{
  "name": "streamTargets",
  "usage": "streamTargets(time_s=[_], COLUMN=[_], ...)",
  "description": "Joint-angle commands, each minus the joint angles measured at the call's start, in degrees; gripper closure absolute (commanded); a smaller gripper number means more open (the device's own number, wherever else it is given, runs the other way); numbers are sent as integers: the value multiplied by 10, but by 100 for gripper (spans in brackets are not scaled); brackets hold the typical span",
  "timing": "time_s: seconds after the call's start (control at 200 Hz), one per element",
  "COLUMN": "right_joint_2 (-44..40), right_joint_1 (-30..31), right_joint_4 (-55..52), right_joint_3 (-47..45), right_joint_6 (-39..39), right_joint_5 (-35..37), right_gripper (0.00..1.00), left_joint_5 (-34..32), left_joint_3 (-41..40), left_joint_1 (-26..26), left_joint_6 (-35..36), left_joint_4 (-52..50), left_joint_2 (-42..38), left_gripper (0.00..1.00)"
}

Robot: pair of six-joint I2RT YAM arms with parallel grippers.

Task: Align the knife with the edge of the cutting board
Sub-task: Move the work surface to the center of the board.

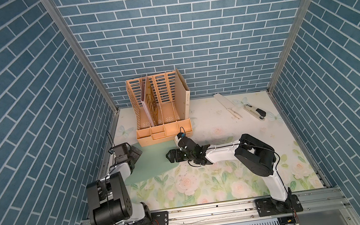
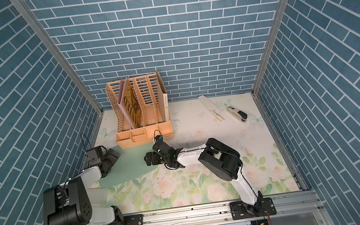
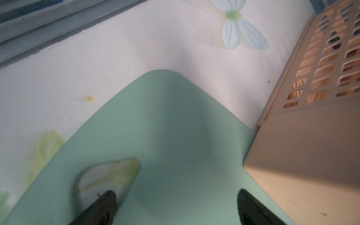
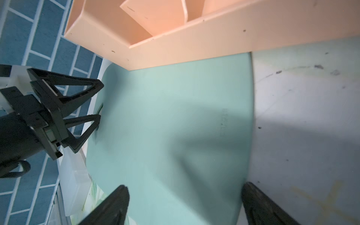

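At the near left of the worktop [image 1: 229, 181], the cutting board [image 1: 152, 160] lies flat with both hands over it. The left hand [image 3: 175, 196] stands open at the end with the triangular hole, one fingertip over that hole. The right hand [image 4: 185, 194] hangs open too, jaws spread wide above the opposite end and gripping nothing. Whether either hand's fingertips touch the board I cannot tell.

Just behind, the board's far long edge sits against the base of the file organizer [image 1: 165, 131]. Any push on the board toward the back would likely shove or tip the organizer, and a fingertip caught in the hole could drag the board askew.

Farthest off, at the back right, the knife [image 1: 225, 102] lies flat on the worktop, well apart from the board, with the stapler [image 1: 256, 111] just beside its handle. The main risks lie there:
- The blade lies flush with the surface, so a grasp may slip or only skid it.
- A wide-open hand coming down on the slim handle could knock the stapler.
- The knife could turn in the jaws while carried and land crooked against the board's edge.
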Motion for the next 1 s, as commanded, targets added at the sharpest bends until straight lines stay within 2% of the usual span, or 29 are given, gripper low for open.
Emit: streamTargets(time_s=[0.0, 0.255, 0.515, 0.635, 0.78, 0.995], right_joint_2=[35, 29, 3, -21, -42, -67], right_joint_1=[27, 46, 46, 47, 47, 47], right_joint_4=[-10, 10, 22, 27, 38, 44], right_joint_3=[5, 3, -32, -67, -100, -136], right_joint_6=[16, 24, 28, 40, 49, 56], right_joint_5=[-46, -47, -28, 19, 35, 47], right_gripper=[6, 6, 5, 3, 3, 3], left_joint_5=[91, 149, 158, 162, 168, 154], left_joint_3=[-30, -51, -53, -62, -71, -77], left_joint_1=[-7, -11, -46, -57, -69, -131], left_joint_6=[-9, -9, -11, -13, -18, -35], left_joint_4=[-35, -7, -1, 1, 2, 3], left_joint_2=[17, 21, 16, 13, 8, -7], left_gripper=[1, 1, 1, 1, 1, 0])
